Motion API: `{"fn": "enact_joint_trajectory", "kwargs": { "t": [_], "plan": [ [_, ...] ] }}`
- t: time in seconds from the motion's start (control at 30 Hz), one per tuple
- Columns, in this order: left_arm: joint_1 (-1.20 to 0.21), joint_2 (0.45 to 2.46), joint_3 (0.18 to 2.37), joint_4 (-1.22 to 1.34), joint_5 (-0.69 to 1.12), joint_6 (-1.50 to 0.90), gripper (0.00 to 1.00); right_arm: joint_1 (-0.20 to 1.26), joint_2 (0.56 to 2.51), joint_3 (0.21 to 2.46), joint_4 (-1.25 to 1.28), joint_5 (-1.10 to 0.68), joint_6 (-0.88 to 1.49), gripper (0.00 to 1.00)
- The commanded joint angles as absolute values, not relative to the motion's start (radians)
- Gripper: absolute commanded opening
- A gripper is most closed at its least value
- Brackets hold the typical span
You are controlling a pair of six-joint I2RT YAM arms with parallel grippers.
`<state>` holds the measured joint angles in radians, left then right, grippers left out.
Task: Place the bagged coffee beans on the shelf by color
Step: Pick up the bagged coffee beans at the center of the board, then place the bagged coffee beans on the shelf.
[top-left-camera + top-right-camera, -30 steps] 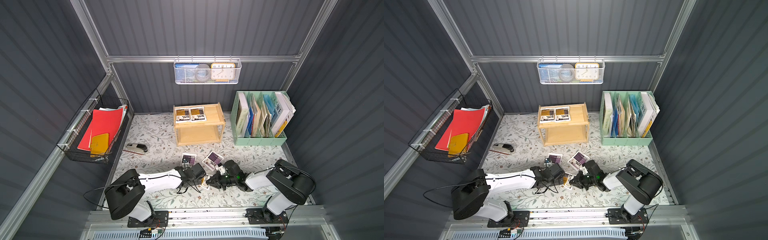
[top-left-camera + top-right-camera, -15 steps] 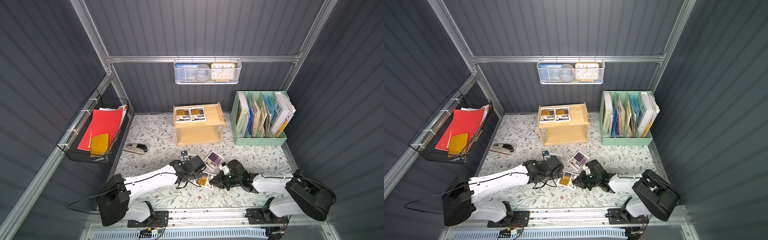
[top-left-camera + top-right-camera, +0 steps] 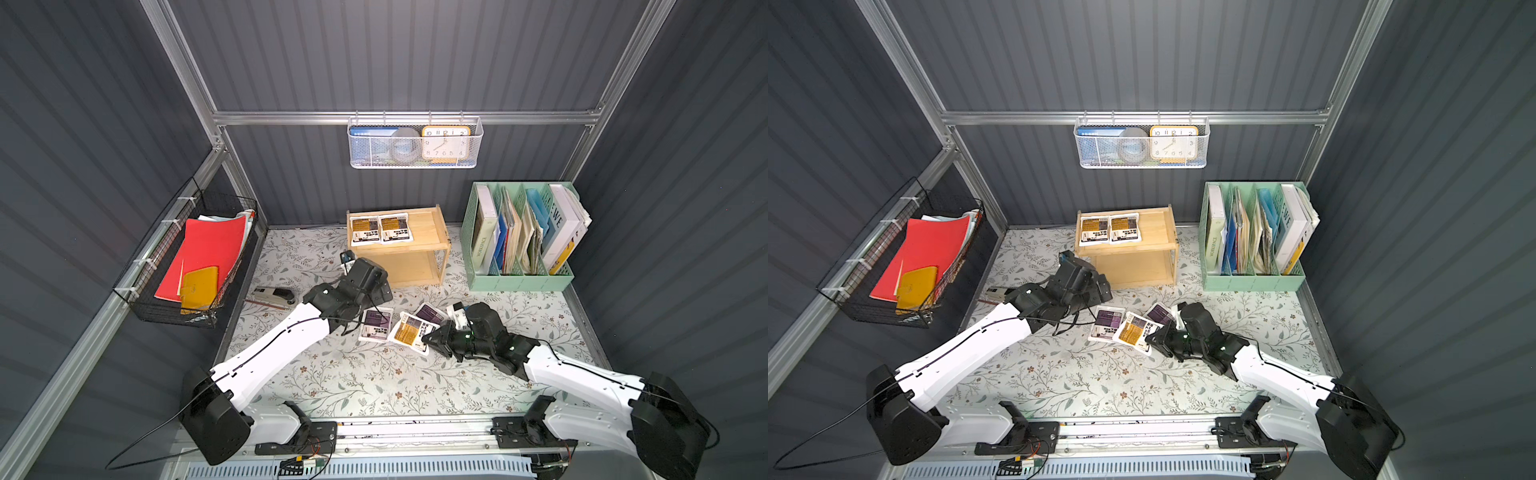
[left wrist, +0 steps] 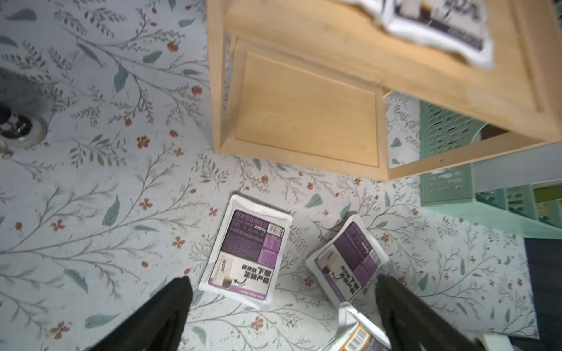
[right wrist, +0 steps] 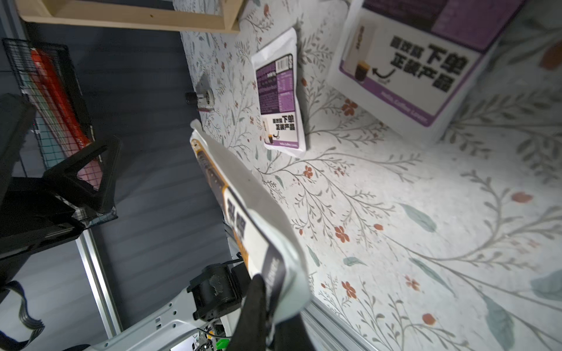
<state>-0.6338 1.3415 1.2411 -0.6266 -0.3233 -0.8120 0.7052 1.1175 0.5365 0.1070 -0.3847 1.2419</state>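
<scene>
Purple pouch [image 5: 416, 57], right wrist view: large black characters "下单 正装产品"; small white line below too blurred to read. Second purple pouch [image 5: 281, 97]: same characters.

Clock [image 3: 445, 142] in the wall basket: numerals 10, 11, 12, 2, 8, 7, 6, 5 legible.

White book [image 3: 483, 232] in the green organizer: spine reads "WORKSPACE".
</scene>
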Motion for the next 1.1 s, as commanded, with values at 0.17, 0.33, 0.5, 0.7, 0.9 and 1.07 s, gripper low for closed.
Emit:
{"fn": "enact_joint_trajectory", "kwargs": {
  "t": [0.17,0.33,0.5,0.7,0.9,1.07],
  "plan": [
    [-0.490,1.410,1.455,-0.554,-0.229,-0.668,1.00,0.690,1.078,0.638,0.105,-0.149,1.285,0.00],
    [-0.417,1.457,1.552,-0.508,-0.138,-0.658,1.00,0.659,1.107,0.719,0.129,-0.079,1.284,0.00],
    [-0.372,1.498,1.607,-0.469,-0.056,-0.671,1.00,0.626,1.180,0.812,0.176,-0.050,1.289,0.00],
    [-0.342,1.552,1.638,-0.416,0.038,-0.705,1.00,0.606,1.312,0.918,0.269,0.052,1.325,0.01],
    [-0.337,1.596,1.677,-0.380,0.086,-0.713,1.00,0.593,1.425,1.011,0.335,0.154,1.377,0.02],
    [-0.337,1.624,1.706,-0.377,0.117,-0.700,1.00,0.578,1.499,1.097,0.341,0.202,1.390,0.03]
  ]
}}
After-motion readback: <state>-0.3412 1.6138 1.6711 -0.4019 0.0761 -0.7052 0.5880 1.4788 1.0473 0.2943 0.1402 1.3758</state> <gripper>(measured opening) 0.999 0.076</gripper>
